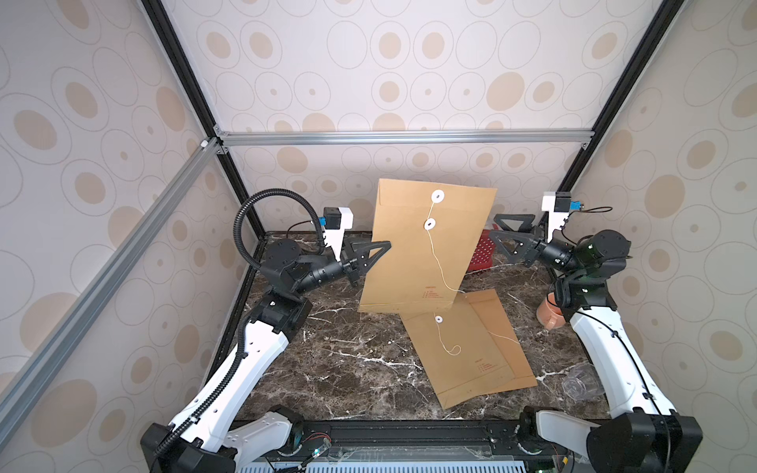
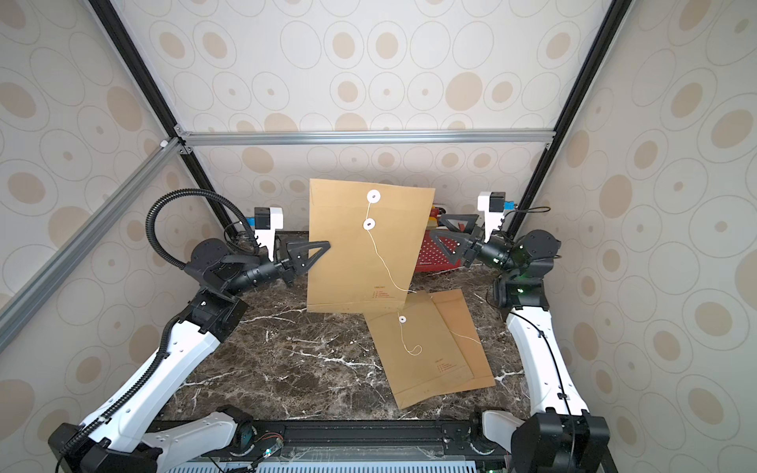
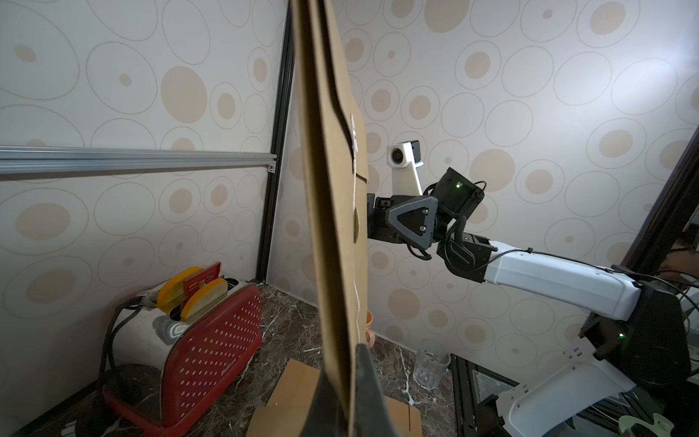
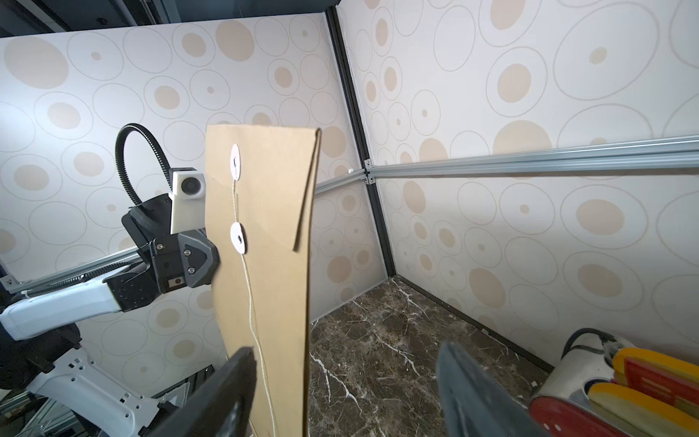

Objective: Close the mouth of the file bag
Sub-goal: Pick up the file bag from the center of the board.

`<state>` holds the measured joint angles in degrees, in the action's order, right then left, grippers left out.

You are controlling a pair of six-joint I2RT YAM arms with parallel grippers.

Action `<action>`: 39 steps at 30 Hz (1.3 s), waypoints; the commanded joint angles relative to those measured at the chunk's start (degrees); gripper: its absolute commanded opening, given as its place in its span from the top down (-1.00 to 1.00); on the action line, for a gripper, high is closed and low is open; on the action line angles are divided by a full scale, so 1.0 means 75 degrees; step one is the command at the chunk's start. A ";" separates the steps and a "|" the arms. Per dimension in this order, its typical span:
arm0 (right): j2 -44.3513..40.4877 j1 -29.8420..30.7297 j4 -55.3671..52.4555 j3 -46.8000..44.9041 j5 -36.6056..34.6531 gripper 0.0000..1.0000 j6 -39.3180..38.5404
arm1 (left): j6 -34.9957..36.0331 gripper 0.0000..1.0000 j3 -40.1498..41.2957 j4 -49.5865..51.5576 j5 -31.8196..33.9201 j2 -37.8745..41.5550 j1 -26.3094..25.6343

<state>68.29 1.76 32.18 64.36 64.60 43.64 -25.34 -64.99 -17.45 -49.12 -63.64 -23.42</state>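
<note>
Over a dark marble tabletop [image 1: 348,360] in a wallpapered cell, a kraft file bag [image 1: 426,245] hangs upright, its string [image 1: 440,266] dangling loose. The left gripper [image 1: 383,245] has its fingers clenched on one side edge; the right gripper [image 1: 492,225] hovers beside the other, fingers released. Light, floppy paper, likely best pinched at an edge.
</note>
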 commanded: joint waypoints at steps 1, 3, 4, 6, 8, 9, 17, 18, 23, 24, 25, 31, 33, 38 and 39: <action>0.0214 0.0176 0.0544 0.0325 0.0324 -0.56 0.0374 | 0.0251 1.00 -0.0350 -0.0265 -0.0391 0.0014 0.0009; 0.0206 0.0392 0.0256 0.0474 0.0427 -0.55 0.0184 | 0.0288 1.00 -0.0375 -0.0274 -0.0399 -0.0014 0.0016; 0.0177 0.0484 0.0031 0.0503 0.0438 -0.54 -0.0055 | 0.0286 1.00 -0.0381 -0.0323 -0.0419 -0.0044 0.0011; 0.0051 0.0605 -0.0583 0.0519 0.0389 -0.51 -0.0688 | 0.0162 1.00 -0.0375 -0.0506 -0.0501 -0.0125 0.0011; -0.0022 0.0621 -0.0804 0.0464 0.0316 -0.43 -0.0963 | 0.0021 1.00 -0.0338 -0.0697 -0.0562 -0.0161 0.0016; -0.0028 0.0621 -0.0853 0.0432 0.0298 -0.39 -0.1040 | -0.0044 1.00 -0.0274 -0.0844 -0.0555 -0.0146 0.0013; 0.0375 0.0673 0.0101 0.0477 0.0569 -0.17 -0.0109 | -0.0365 1.00 -0.0123 -0.1538 -0.0410 -0.0237 0.0016; 0.0440 0.0711 0.0214 0.0510 0.0624 -0.12 -0.0025 | -0.0421 1.00 -0.0144 -0.1602 -0.0443 -0.0291 0.0015; 0.0678 0.1015 -0.0056 0.0731 0.0985 0.00 -0.0076 | -0.0544 1.00 -0.0086 -0.1832 -0.0445 -0.0424 0.0009; 0.0701 0.1057 -0.0181 0.0767 0.1005 0.04 -0.0118 | -0.0547 1.00 -0.0067 -0.1856 -0.0446 -0.0435 0.0010; 0.0724 0.1083 -0.0214 0.0772 0.1015 0.09 -0.0145 | -0.0536 1.00 -0.0043 -0.1857 -0.0446 -0.0440 0.0016; 0.0726 0.1119 -0.0178 0.0747 0.0931 0.47 -0.0178 | -0.0497 1.00 0.0084 -0.1811 -0.0457 -0.0458 0.0009; 0.0727 0.1136 -0.0166 0.0767 0.0941 0.72 -0.0157 | -0.0488 1.00 0.0079 -0.1707 -0.0476 -0.0495 0.0015; 0.0652 0.1142 -0.0888 0.0888 0.1000 1.00 -0.0574 | -0.0381 0.31 -0.0292 -0.1082 -0.0759 -0.0733 0.0014; 0.0635 0.1137 -0.0937 0.0886 0.1014 1.00 -0.0617 | -0.0372 0.22 -0.0369 -0.1019 -0.0784 -0.0770 0.0008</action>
<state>73.80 9.98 26.98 69.06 71.46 40.95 -28.53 -64.42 -26.55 -52.66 -68.53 -23.35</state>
